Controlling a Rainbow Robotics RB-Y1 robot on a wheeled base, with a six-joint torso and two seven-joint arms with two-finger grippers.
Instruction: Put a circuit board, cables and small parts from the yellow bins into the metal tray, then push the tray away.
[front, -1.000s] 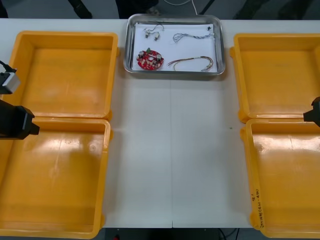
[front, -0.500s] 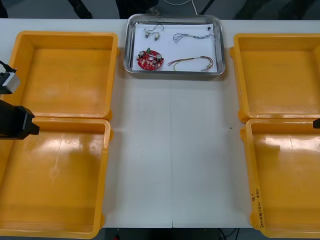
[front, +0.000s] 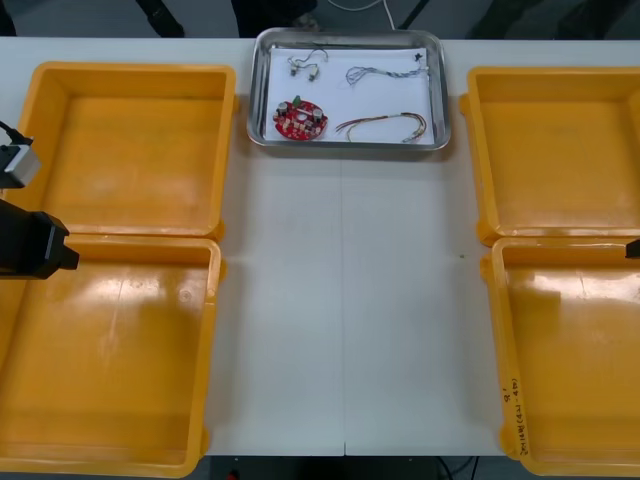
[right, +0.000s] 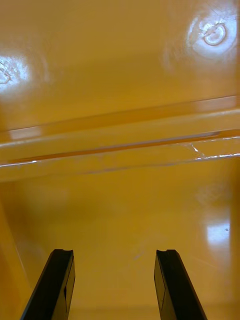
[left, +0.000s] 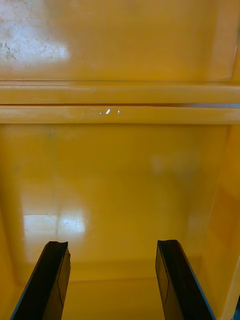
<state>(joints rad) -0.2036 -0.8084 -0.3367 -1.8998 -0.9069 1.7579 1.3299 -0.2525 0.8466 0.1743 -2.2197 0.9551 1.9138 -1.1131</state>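
Where the smooth light desk (front: 340, 300) reaches its far edge, the shiny metal tray (front: 347, 146) sits loaded between glossy yellow bins (front: 130, 150).
White inside with rounded corners, the tray holds a round red circuit board (front: 300, 119) at near left, small metal parts (front: 305, 68) beyond it, a twisted blue and white cable (front: 385, 72) at far right and a looped red and yellow cable (front: 385, 124) at near right, all apart. The left hand (left: 112, 244) hangs over a left bin's slick floor beside the raised double rim (left: 120, 102) where two bins meet, black fingers (left: 50, 280) spread wide, gripping nothing; the right hand (right: 114, 251) hangs likewise over a right bin, fingers wide apart and bare.
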